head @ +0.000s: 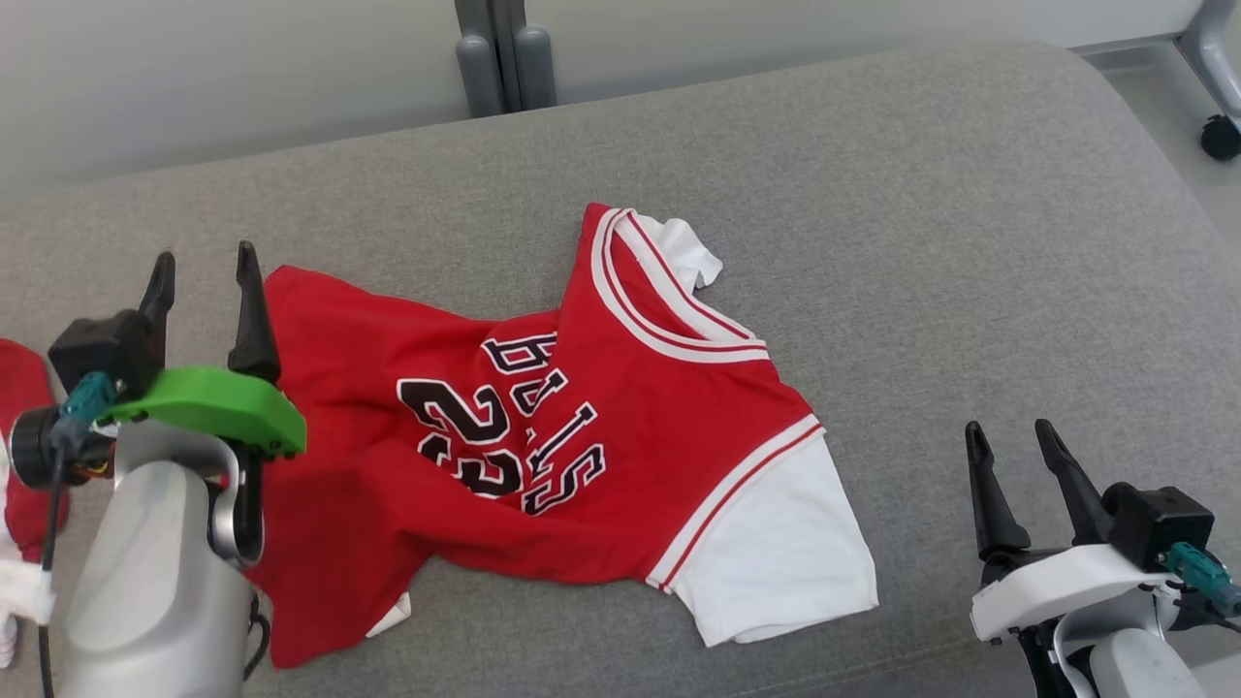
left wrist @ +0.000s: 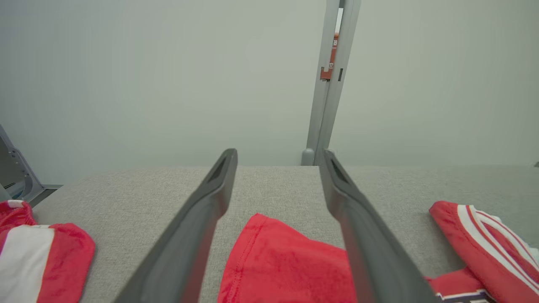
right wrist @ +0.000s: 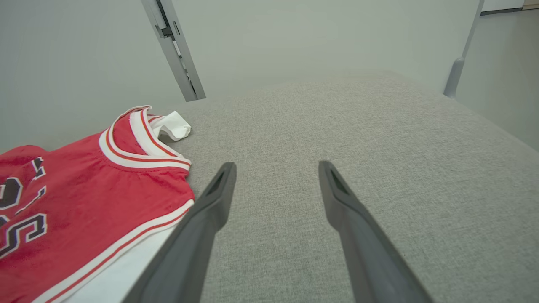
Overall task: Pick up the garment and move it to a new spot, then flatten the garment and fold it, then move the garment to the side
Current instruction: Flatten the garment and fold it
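Note:
The garment [head: 543,436] is a red jersey with white sleeves and black lettering, lying rumpled on the grey cushion [head: 921,242]. Its hem corner [left wrist: 273,261] sits just below my left gripper [head: 201,267], whose fingers stand open and apart from the cloth. In the left wrist view the same gripper [left wrist: 278,158] has nothing between its fingers. My right gripper [head: 1008,436] is open near the front right, off the garment's white sleeve [head: 776,553]. The right wrist view shows that gripper [right wrist: 276,168] over bare cushion, with the jersey [right wrist: 84,198] to its left.
A second red and white cloth [left wrist: 38,256] lies at the far left of the cushion, also seen in the head view as a red piece [head: 24,436]. A grey post [head: 504,58] stands behind the cushion. A chair caster [head: 1220,136] is on the floor at the far right.

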